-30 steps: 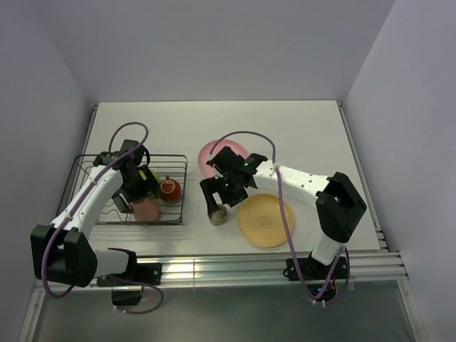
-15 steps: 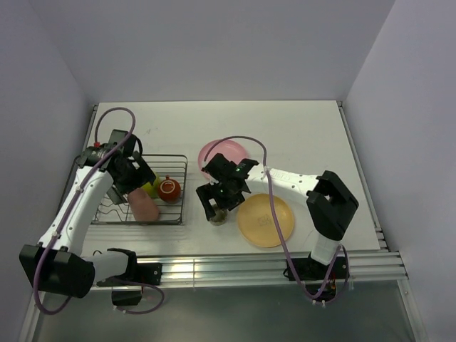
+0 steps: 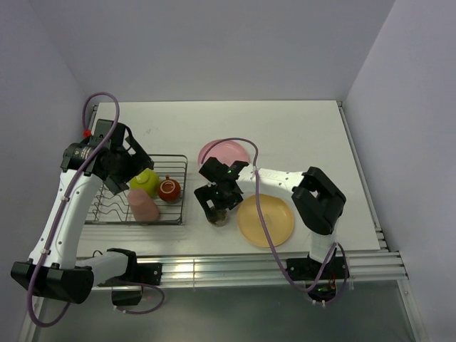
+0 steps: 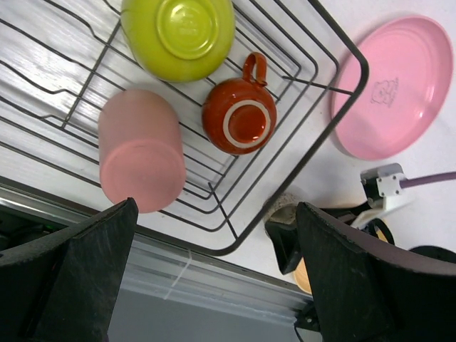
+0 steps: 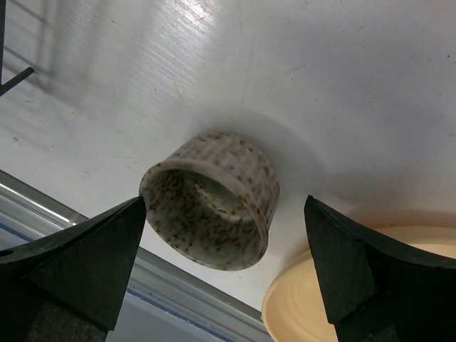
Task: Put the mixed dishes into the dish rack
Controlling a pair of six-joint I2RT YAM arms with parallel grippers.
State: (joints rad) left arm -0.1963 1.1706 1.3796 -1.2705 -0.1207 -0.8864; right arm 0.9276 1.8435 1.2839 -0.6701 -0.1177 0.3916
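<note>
The dish rack [image 3: 182, 214] stands at the left and holds the overturned lime-green bowl [image 3: 144, 179], the overturned red-orange mug [image 3: 169, 189] and the salmon-pink cup [image 3: 143, 206]. My left gripper [image 3: 127, 165] hangs open and empty high above the rack [image 4: 335, 121]. The tiny beige-grey cup [image 5: 214, 199] stands upright on the table. My right gripper [image 5: 224, 263] is open, with one finger on each side of the cup and not touching it. The pink plate [image 3: 226, 151] lies behind it and the yellow-orange plate [image 3: 267, 221] to its right.
The table's metal front rail [image 3: 235, 267] runs just in front of the beige-grey cup and the rack. Grey walls close in the left, back and right sides. The rack's left half holds only bare wavy wires [image 3: 107, 210].
My left gripper has risen up and back from the rack, leaving the salmon-pink cup in it. My right gripper has come down slightly and stays around the beige-grey cup.
</note>
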